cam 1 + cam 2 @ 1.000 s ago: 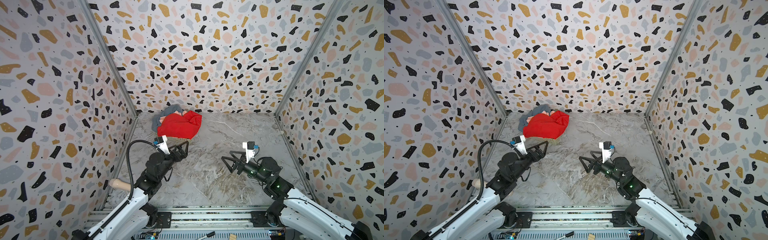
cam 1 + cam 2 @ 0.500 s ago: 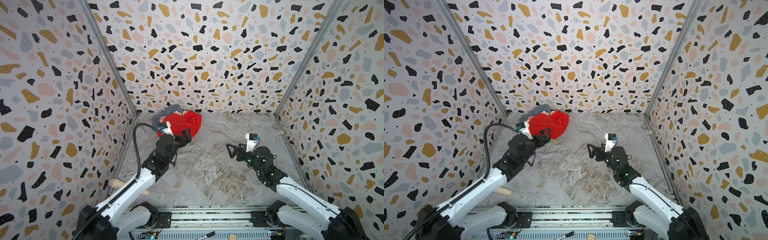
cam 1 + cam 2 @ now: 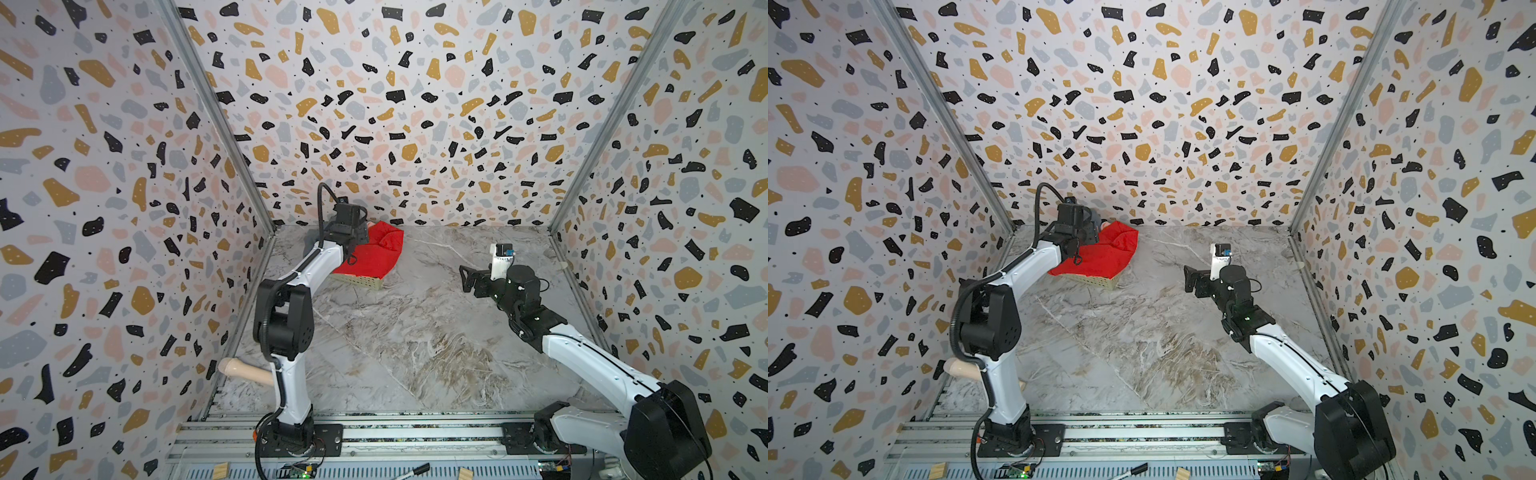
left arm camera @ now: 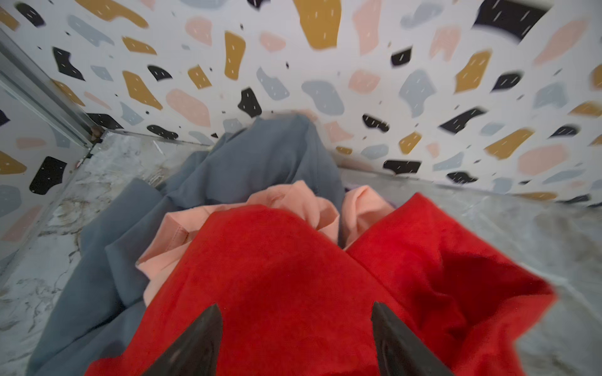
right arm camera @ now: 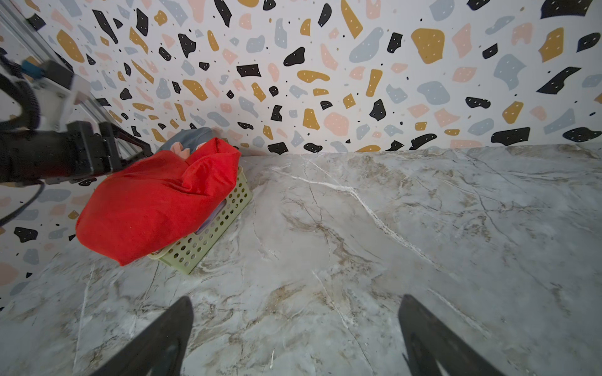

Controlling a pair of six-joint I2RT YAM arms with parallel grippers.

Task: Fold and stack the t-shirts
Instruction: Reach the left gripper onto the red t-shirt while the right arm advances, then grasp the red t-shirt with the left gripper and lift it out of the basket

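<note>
None of the t-shirts [image 5: 156,201] is folded yet: all are heaped in the basket [image 5: 211,234], the red t-shirt [image 4: 277,267] straddled by the half-spread left gripper [image 4: 294,304], the right gripper [image 5: 294,297] spread wide.

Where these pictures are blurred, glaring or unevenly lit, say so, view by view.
Left wrist view: motion-smeared, the wall and its patches streaked towards the edges, the red t-shirt soft by the jaws. Right wrist view: basket and table crisp, the left arm at the edge blurred. Both top views: sharp, evenly lit, no glare.
</note>
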